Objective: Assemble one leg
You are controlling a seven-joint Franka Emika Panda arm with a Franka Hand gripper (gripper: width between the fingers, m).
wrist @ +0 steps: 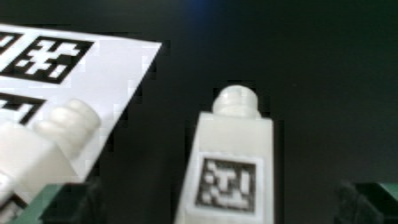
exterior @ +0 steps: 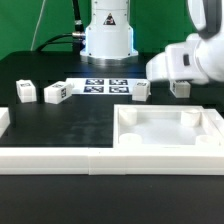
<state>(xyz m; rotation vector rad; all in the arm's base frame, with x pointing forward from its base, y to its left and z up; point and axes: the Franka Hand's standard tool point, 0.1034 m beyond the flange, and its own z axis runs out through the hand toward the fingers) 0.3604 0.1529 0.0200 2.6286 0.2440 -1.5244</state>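
A white leg (wrist: 231,140) with a black-and-white tag on its side lies on the black table, its rounded peg end pointing away from the gripper. My gripper (wrist: 217,205) is open, with its dark fingertips (wrist: 63,205) on either side of the leg's tagged end and apart from it. In the exterior view the gripper (exterior: 181,84) hangs low at the right, just behind the tray-like piece, and hides little of this leg. A second leg (wrist: 45,140) lies close by at the marker board's edge; it also shows in the exterior view (exterior: 141,91).
The marker board (exterior: 105,86) lies in front of the robot base. Two more legs (exterior: 25,92) (exterior: 57,93) lie at the exterior view's left. The large white tray-like piece (exterior: 170,142) sits at front right. A long white rail (exterior: 50,158) runs along the front.
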